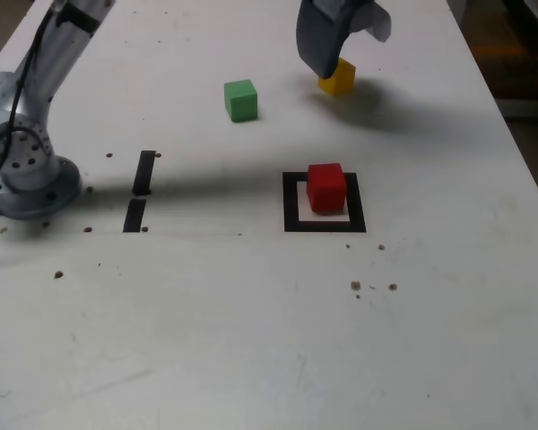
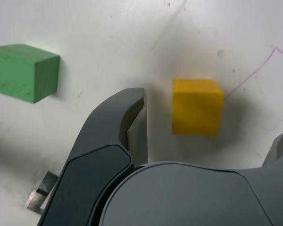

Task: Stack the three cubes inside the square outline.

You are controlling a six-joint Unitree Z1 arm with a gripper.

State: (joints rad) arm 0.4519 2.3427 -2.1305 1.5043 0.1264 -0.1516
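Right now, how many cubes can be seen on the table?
3: red cube inside the square outline; green cube nearer the arm's base; yellow cube beneath the gripper.

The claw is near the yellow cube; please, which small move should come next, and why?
Probably lower the open claw a little, keeping it straddling the yellow cube: the cube lies between the spread fingers, not gripped.

no readable text on my feeds, no labels, no brands, no numbers, no signs in either view
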